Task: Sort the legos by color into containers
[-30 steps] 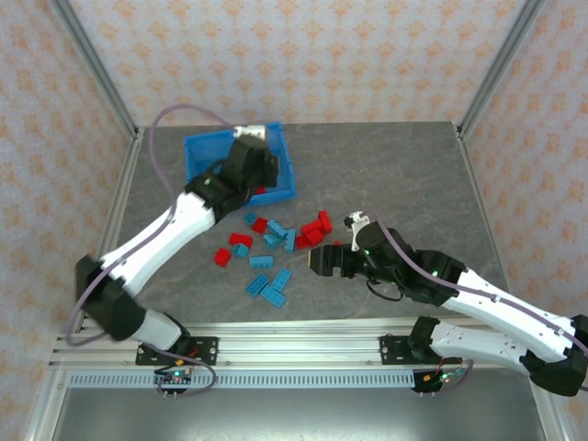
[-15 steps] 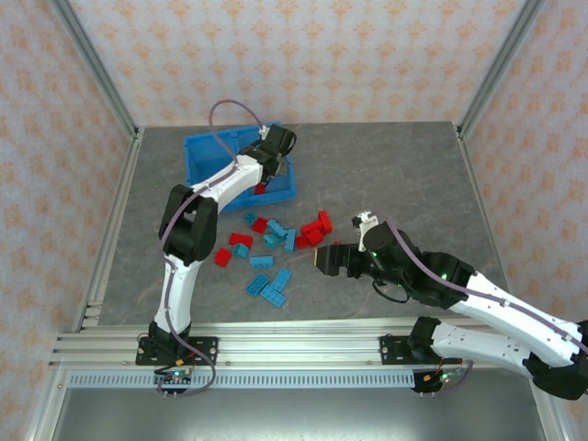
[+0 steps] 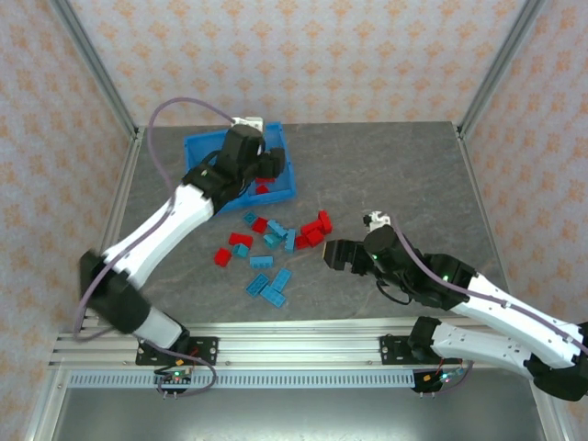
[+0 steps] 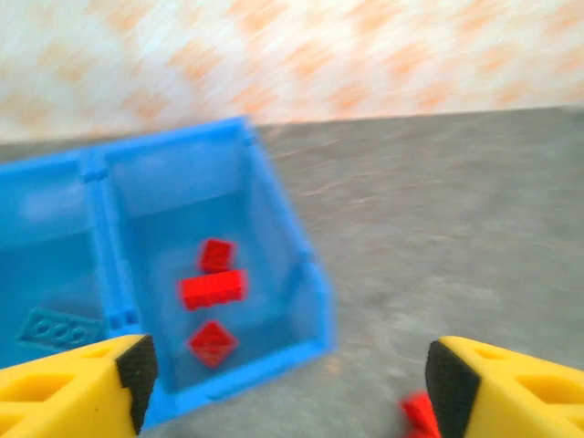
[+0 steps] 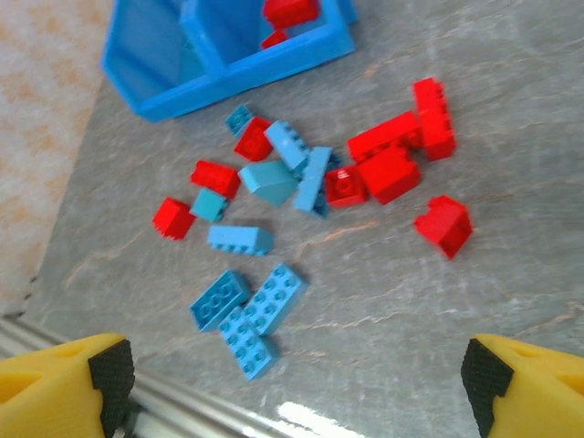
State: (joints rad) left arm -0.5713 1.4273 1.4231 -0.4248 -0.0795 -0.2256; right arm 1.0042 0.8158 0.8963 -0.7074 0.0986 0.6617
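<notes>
Small studded legos [image 5: 269, 182], bright red or teal, lie scattered

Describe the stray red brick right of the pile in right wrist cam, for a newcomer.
Find the translucent blue plastic bin, then the scattered red and light blue studded bricks before it. The small red plastic brick lies alone at the pile's right edge, touching no neighbour.

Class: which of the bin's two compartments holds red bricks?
The compartment nearer the loose pile: three red bricks lie in it; the other compartment holds a blue brick.
</notes>
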